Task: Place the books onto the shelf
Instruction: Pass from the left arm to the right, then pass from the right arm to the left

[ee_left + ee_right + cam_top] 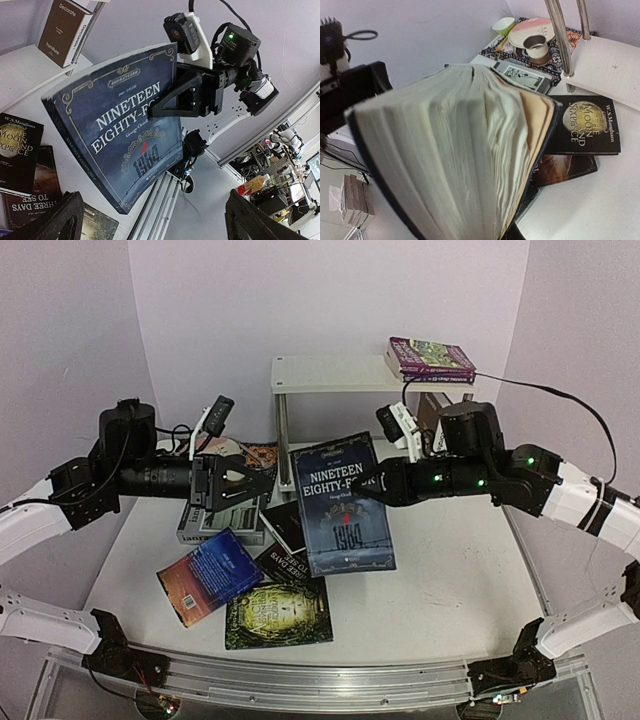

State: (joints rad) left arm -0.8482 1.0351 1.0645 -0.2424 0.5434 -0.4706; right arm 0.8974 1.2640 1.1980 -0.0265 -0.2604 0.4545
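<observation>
My right gripper is shut on the right edge of a dark blue book titled "Nineteen Eighty-Four", holding it tilted above the table. In the right wrist view its fanned page edge hides the fingers. My left gripper stands open just left of that book, touching nothing; its fingertips frame the cover. The white shelf stands at the back, with purple books on its top right. Orange-blue, green, black and grey books lie on the table.
A patterned mat with dishes lies left of the shelf's chrome leg. A black "Moon and Sixpence" book lies by the lower tier. A brown "Decorate" book stands there.
</observation>
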